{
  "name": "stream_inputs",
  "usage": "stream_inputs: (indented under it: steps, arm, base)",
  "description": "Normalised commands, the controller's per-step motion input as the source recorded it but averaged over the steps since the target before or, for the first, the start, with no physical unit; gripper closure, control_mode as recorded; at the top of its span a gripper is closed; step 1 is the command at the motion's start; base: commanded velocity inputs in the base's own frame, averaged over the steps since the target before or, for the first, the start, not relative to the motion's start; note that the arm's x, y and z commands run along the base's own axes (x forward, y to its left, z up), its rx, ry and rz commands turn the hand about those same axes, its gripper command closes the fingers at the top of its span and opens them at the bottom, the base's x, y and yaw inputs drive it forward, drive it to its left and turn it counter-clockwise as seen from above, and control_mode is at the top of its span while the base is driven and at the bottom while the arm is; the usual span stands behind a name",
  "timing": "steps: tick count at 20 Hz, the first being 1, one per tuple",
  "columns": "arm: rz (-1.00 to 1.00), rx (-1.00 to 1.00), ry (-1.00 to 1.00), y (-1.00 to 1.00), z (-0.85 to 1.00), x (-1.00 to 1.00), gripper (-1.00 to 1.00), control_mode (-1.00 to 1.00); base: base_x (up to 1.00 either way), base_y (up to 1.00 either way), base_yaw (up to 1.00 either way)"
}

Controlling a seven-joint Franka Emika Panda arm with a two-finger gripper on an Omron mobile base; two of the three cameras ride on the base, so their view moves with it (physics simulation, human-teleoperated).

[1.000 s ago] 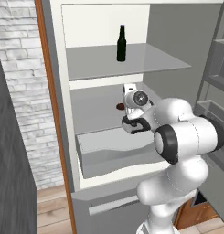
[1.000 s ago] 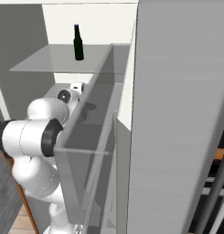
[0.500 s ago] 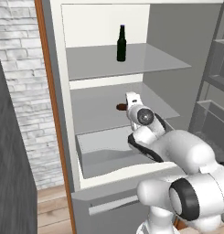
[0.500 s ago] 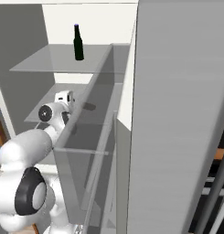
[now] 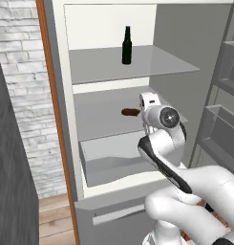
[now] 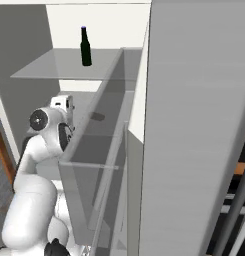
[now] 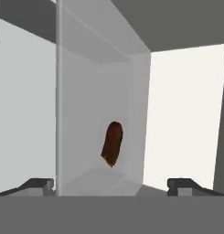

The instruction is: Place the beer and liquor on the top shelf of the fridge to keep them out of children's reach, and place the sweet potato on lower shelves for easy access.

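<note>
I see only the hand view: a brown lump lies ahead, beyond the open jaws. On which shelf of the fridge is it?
Observer: The sweet potato lies on the second shelf, directly under the top shelf.
Operator: Is anything on the top shelf already?
Observer: Yes, the beer stands upright there, towards the back.
Operator: And what is below the potato's shelf?
Observer: A grey drawer.
</note>
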Motion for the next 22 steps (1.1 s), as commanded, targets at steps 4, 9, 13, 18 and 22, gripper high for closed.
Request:
stream_inputs:
  steps: [4,9,13,18,22]
  arm:
    - [0.00,0.02,0.37,0.00,0.75,-0.79,-1.00,-1.00]
    - [0.00,0.00,0.39,0.00,0.20,-0.93,-1.00,-1.00]
    - [0.00,0.00,0.21,0.00,-0.16,-1.00,-1.00,-1.00]
    - [0.00,0.00,0.10,0.00,-0.05,-1.00,-1.00,-1.00]
    - [0.00,0.00,0.01,-0.14,0.00,-0.94,-1.00,-1.00]
  base:
    - [0.00,0.00,0.00]
    - [0.00,0.00,0.00]
    - [0.00,0.00,0.00]
    - [0.00,0.00,0.00]
    - [0.00,0.00,0.00]
